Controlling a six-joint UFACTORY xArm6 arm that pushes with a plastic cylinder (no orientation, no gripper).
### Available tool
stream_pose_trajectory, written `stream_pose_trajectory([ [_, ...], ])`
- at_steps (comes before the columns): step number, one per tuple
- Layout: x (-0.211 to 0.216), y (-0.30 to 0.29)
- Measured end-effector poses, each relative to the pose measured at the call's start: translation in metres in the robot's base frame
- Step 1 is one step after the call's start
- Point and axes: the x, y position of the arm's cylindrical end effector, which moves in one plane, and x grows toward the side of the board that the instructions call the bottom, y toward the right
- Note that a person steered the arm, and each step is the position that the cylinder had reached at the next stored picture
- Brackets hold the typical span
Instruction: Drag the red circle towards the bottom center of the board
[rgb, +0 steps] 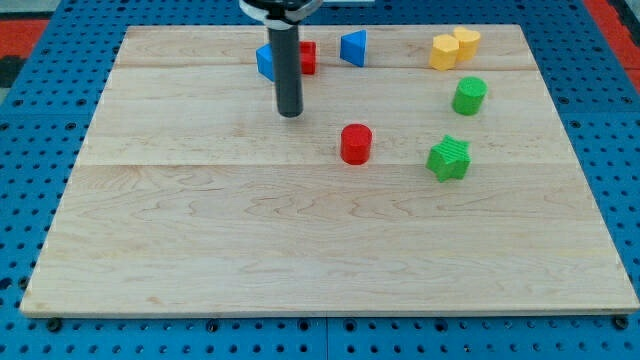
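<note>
The red circle (355, 143) is a short red cylinder standing on the wooden board (300, 240), a little right of the middle and above centre. My tip (290, 112) is the lower end of the dark rod, to the left of and slightly above the red circle, with a gap between them. The rod partly hides a blue block (265, 61) and a red block (307, 57) behind it near the view's top.
A blue triangular block (353, 47) lies at the top centre. Two yellow blocks (444, 51) (466, 41) touch at the top right. A green cylinder (469, 95) and a green star-like block (449, 158) are at the right.
</note>
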Motion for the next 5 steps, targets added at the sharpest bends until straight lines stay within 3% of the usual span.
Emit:
stream_pose_trajectory([
  [1, 0.005, 0.071],
  [3, 0.117, 0.034],
  [5, 0.120, 0.091],
])
